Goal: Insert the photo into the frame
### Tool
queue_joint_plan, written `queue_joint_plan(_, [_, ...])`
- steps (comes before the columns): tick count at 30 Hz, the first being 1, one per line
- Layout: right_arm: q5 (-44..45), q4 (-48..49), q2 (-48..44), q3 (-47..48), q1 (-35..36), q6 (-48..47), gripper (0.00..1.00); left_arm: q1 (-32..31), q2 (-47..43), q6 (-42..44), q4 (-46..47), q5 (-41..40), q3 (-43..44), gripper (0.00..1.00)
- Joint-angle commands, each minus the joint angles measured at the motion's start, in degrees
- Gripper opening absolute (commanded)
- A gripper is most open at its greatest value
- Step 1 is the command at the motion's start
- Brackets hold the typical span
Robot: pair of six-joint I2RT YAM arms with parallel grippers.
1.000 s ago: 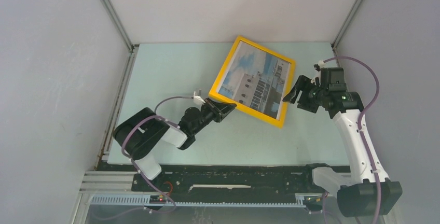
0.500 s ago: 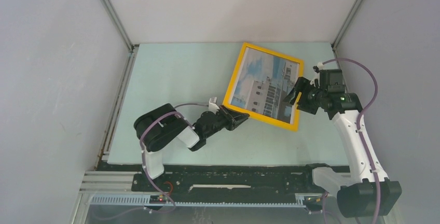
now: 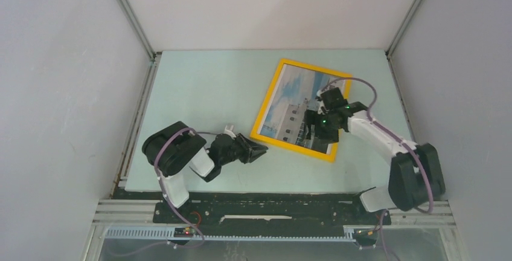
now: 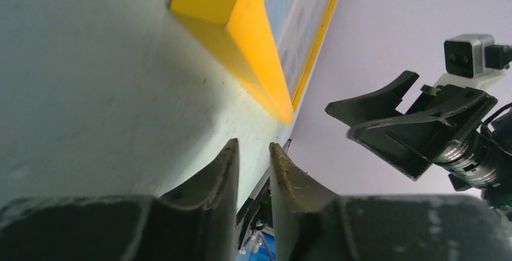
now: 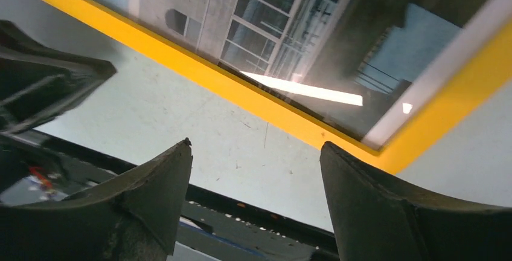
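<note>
The orange-yellow frame (image 3: 266, 99) lies flat on the pale green table (image 3: 199, 86), right of centre. The photo (image 3: 290, 101), a white building under blue sky, sits inside it, face up. My left gripper (image 3: 261, 150) is low on the table just off the frame's near-left corner, apart from it, jaws slightly parted and empty. The left wrist view shows the frame's corner (image 4: 253, 37) ahead of my left gripper (image 4: 252, 145). My right gripper (image 3: 310, 129) hovers over the frame's near-right part, open and empty. The right wrist view shows my right gripper (image 5: 256, 146) open above the frame's near rail (image 5: 199, 70) and the photo (image 5: 241, 13).
Grey walls enclose the table on the left, back and right. A black rail (image 3: 272, 203) with the arm bases runs along the near edge. My right gripper's open fingers (image 4: 410, 122) show in the left wrist view beyond the frame.
The frame, held tilted at its near-left corner by the left gripper, now lies flat. The left gripper let go and drew back left. The right arm swung left over the frame.
</note>
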Motion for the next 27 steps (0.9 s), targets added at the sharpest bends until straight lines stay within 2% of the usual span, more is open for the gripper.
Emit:
queue_joint_plan(1, [8.51,1.06,6.59,4.48,6.67,-4.93,0.83,0.43,-7.10,5.77,-5.30,0.34,-2.09,0.38])
queue_joint_plan(3, [11.07,0.71,9.00,5.09,8.93,-5.53,0.81,0.63,-10.42,8.06,-12.95,-0.36,-1.42,0.48])
queue_joint_plan(5, [12.68,1.00,10.75,5.13,10.93,-5.72,0.80,1.57,-12.19,8.33,-17.05,-0.55,-0.72,0.52])
queue_joint_plan(12, [21.87,2.36,17.16,5.85,15.83,-7.05,0.85,4.90,-12.20,9.88,-28.49,0.76,7.13,0.52])
queue_joint_plan(14, [23.91,1.01,19.05,6.76,16.30,-6.56,0.82,5.21,-12.20,10.67,-31.76,0.55,9.15,0.52])
queue_joint_plan(17, [28.43,-1.26,20.67,6.83,19.12,-4.72,0.72,6.24,-11.97,11.81,-38.10,-0.69,12.18,0.53])
queue_joint_plan(21, [35.65,-5.90,21.71,6.72,24.08,1.55,0.48,8.81,-9.74,14.11,-41.49,-0.87,15.88,0.52])
queue_joint_plan(24, [35.27,-7.06,20.45,5.76,25.97,6.38,0.37,10.47,-7.51,15.87,-42.24,-0.76,18.75,0.51])
queue_joint_plan(27, [28.97,-5.41,17.30,3.40,26.88,10.29,0.29,11.50,-5.18,19.25,-45.02,-0.37,23.05,0.50])
